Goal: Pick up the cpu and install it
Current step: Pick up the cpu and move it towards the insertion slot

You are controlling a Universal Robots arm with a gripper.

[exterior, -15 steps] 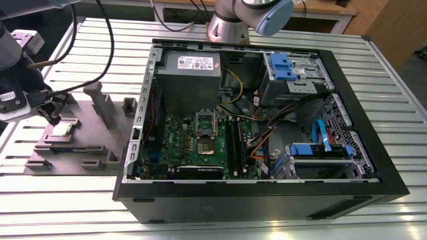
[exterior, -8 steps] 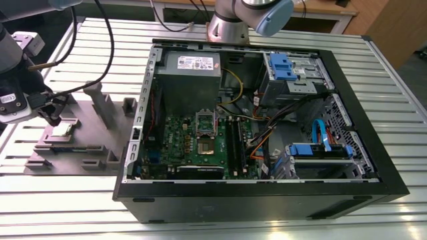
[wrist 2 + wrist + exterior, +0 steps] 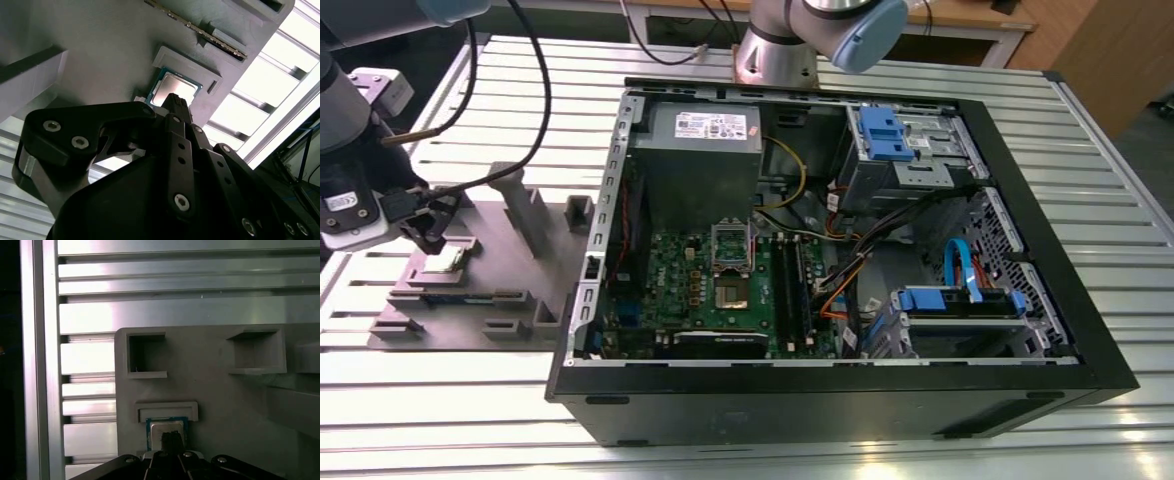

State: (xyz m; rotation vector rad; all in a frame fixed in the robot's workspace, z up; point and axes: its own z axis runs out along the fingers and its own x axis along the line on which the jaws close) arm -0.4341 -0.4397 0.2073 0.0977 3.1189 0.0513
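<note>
The cpu [image 3: 447,262] is a small square chip with a silvery top and a greenish rim. It lies flat in a shallow recess of the grey fixture plate [image 3: 520,265] at the exterior view's left, outside the computer case. My gripper [image 3: 427,240] hangs just over it, shut, its fingers meeting in one narrow tip. In both wrist views that tip [image 3: 176,102] [image 3: 171,439] overlaps the near edge of the cpu [image 3: 172,87] [image 3: 167,426]. Whether the tip touches the chip I cannot tell. The motherboard's socket [image 3: 731,290] sits inside the case with its metal frame [image 3: 730,243] swung up.
The open black computer case [image 3: 1067,330] fills the middle and the exterior view's right, holding the motherboard [image 3: 680,300], memory sticks [image 3: 790,275], power supply [image 3: 698,140], cables and blue drive bays [image 3: 894,135]. Raised grey posts [image 3: 523,205] and other pockets [image 3: 146,354] stand on the fixture plate. Slatted aluminium table [image 3: 1121,240] lies underneath.
</note>
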